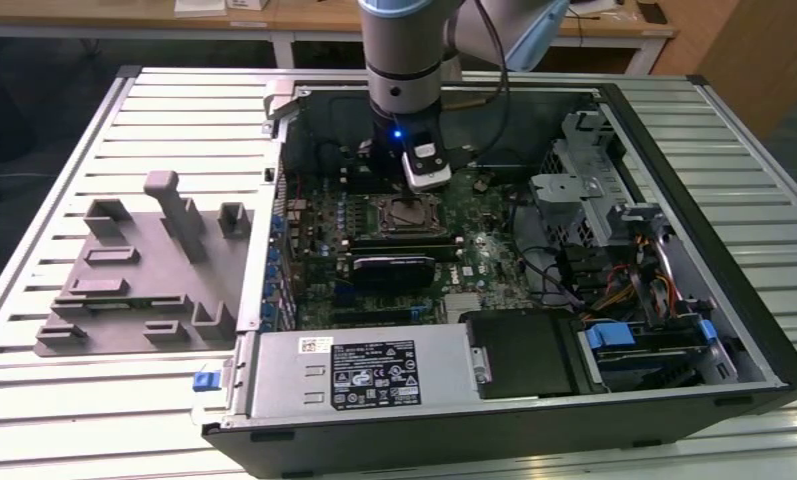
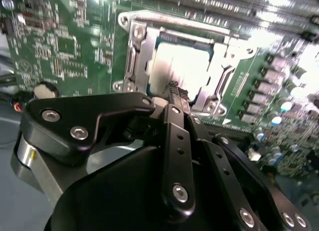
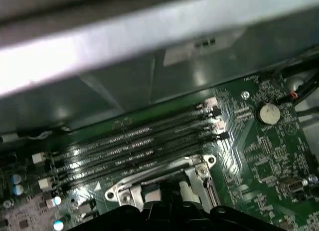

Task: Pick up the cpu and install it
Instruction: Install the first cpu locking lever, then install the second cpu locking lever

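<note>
Now my hand (image 2: 174,91) hangs just over the cpu (image 2: 180,66), which sits in its socket (image 2: 137,49). Fingers look together, gripping nothing, prob. since chip's seated.

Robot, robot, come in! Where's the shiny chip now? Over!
Gripper just above the socket, empty. Cpu lying in its socket frame. Nothing in the way.

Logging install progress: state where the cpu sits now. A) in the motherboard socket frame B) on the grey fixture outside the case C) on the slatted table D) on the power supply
A: in the second wrist view the shiny cpu lies inside the socket frame, just beyond the end effector.
</note>
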### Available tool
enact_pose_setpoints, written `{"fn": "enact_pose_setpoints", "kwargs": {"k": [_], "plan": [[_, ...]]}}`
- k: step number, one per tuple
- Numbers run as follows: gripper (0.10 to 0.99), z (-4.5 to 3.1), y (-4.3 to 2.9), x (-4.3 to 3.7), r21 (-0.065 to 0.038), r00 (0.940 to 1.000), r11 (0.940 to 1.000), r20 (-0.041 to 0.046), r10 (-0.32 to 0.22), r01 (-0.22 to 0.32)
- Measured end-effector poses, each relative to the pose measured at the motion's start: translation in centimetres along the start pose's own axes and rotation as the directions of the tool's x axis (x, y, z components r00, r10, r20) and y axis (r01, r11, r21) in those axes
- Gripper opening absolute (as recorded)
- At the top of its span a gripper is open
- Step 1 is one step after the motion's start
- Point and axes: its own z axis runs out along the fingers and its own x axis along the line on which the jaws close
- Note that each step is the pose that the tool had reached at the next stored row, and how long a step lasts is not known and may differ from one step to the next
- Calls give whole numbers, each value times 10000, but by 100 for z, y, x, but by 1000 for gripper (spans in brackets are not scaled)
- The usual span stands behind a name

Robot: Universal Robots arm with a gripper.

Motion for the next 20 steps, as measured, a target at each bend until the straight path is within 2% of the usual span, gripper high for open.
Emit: {"fn": "enact_pose_setpoints", "kwargs": {"k": [5,11,20], "plan": [[106,-6,-72,-25,163,10000,9999,54,-17,16],[106,-6,-86,-32,444,9999,9990,135,-48,42],[106,-6,-86,-32,485,9999,9988,148,-53,45]]}}
